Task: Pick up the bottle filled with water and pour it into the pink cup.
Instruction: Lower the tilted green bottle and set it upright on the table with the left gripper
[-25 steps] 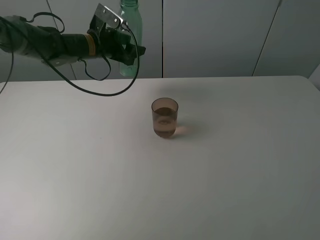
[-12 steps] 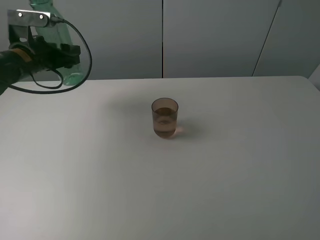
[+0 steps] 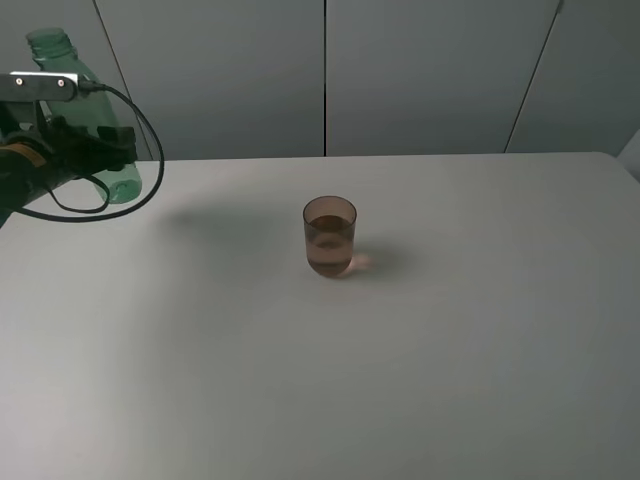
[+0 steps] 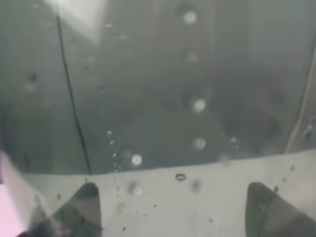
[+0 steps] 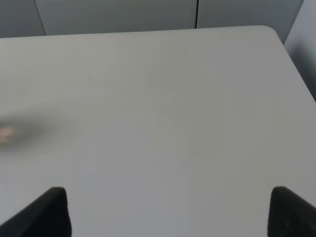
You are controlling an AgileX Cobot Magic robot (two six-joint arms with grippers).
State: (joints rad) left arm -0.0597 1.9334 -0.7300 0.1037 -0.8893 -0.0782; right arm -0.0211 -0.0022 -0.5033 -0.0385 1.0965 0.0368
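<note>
Grey wall panels [image 3: 420,75] | white table [image 3: 400,380] | pink cup [image 3: 329,236] mid-table

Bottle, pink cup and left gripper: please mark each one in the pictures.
bottle [image 3: 50,47], exterior high view, on its threaded neck.
pink cup [image 3: 329,238], exterior high view, on its side wall.
left gripper [image 3: 98,150], exterior high view, between its fingertips, around the bottle.

The desk [image 3: 420,380] was a plain white surface with rounded far corners. The pink cup [image 3: 329,236] stood upright on it slightly toward 12 o'clock from centre, holding liquid and casting a faint pinkish glow at 3 o'clock of its base.
</note>
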